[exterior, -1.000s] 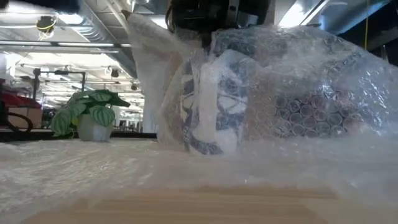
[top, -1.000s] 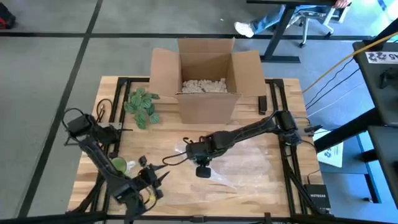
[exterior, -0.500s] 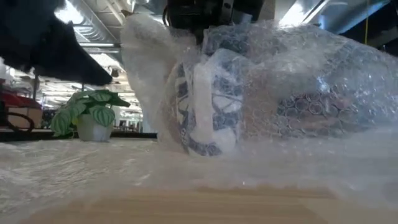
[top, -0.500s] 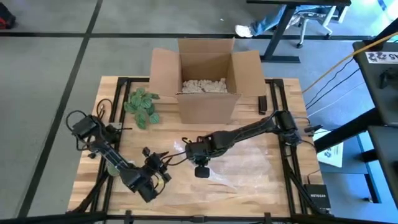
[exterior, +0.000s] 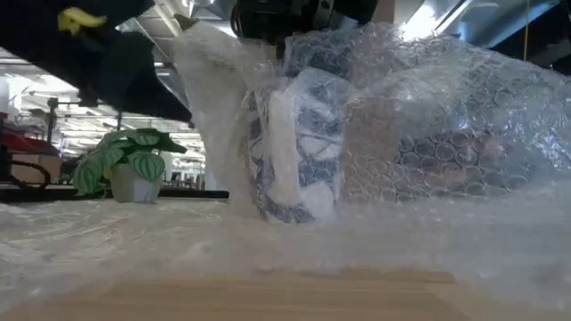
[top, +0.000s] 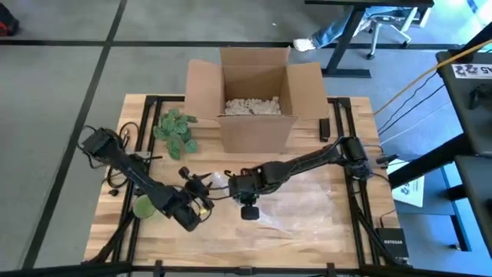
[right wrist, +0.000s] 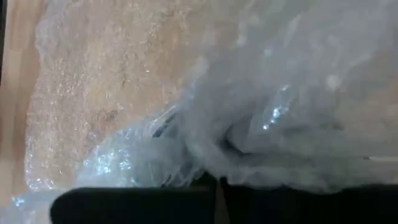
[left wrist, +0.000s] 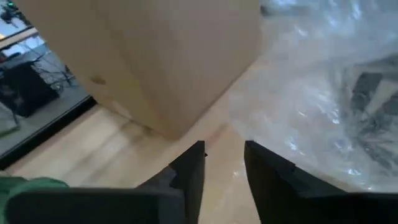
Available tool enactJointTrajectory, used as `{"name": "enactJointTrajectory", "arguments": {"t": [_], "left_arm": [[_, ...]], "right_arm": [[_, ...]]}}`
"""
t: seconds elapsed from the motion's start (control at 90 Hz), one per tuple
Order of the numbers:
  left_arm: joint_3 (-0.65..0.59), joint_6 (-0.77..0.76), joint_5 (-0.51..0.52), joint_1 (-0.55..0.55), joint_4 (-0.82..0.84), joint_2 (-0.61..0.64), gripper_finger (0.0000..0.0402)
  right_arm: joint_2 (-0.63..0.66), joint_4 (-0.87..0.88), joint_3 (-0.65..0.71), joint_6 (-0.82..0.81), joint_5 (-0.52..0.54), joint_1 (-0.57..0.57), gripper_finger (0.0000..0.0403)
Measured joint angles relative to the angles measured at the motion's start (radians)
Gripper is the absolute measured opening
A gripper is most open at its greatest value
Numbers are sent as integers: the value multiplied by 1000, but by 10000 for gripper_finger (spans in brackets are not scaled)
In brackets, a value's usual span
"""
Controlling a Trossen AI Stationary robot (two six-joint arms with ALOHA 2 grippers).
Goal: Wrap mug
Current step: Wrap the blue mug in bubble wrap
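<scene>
1. The blue-and-white patterned mug stands at the centre of the low view, swathed in bubble wrap that rises over it and spills down to the table across the right half of the frame.
2. In the high view the wrapped mug sits near the middle of the wooden table, below the cardboard box, with the clear sheet of bubble wrap spread to its right and lower right.
3. The right gripper reaches in from the right side of the high view and hangs directly over the mug; in the right wrist view its fingers are pressed together at the bottom edge, pinching a gathered fold of the bubble wrap.
4. The left gripper lies left of centre in the high view, just beside the wrapped mug and pointing toward it.
5. In the left wrist view its two dark fingers stand slightly spread with bare wood showing between them, holding nothing; the bubble wrap fills the right of that frame and the side of the box fills the upper left.
6. The box is open at the top centre of the high view, with pale packing fill inside.
7. A small green potted plant stands left of the box, well apart from the mug.
</scene>
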State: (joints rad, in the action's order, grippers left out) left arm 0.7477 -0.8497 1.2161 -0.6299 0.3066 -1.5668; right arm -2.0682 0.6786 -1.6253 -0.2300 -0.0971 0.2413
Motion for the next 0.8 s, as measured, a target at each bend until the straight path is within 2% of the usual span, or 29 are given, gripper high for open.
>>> {"name": "enactJointTrajectory", "arguments": {"t": [0.078, 0.144, 0.3, 0.378, 0.567, 0.711, 0.8], "left_arm": [[-89, 109, -69, 32, -157, 74, 57], [-175, 222, -170, 65, -325, 131, 42], [-361, 492, -534, 158, -801, 231, 19], [-417, 562, -720, 214, -958, 256, 15], [-422, 587, -1047, 348, -984, 279, 13], [-350, 603, -1148, 366, -946, 278, 13], [-281, 630, -1164, 345, -885, 278, 13]], "right_arm": [[0, 3, 0, 2, 0, 0, 0], [0, 3, 0, 2, 0, 0, 0], [0, 3, 0, 2, -19, 0, 0], [0, 3, 0, 2, -27, 0, 0], [0, 3, 0, 3, -46, -1, 0], [0, 2, 0, 4, -50, -9, 0], [0, 0, 0, 4, -46, -13, 0]]}}
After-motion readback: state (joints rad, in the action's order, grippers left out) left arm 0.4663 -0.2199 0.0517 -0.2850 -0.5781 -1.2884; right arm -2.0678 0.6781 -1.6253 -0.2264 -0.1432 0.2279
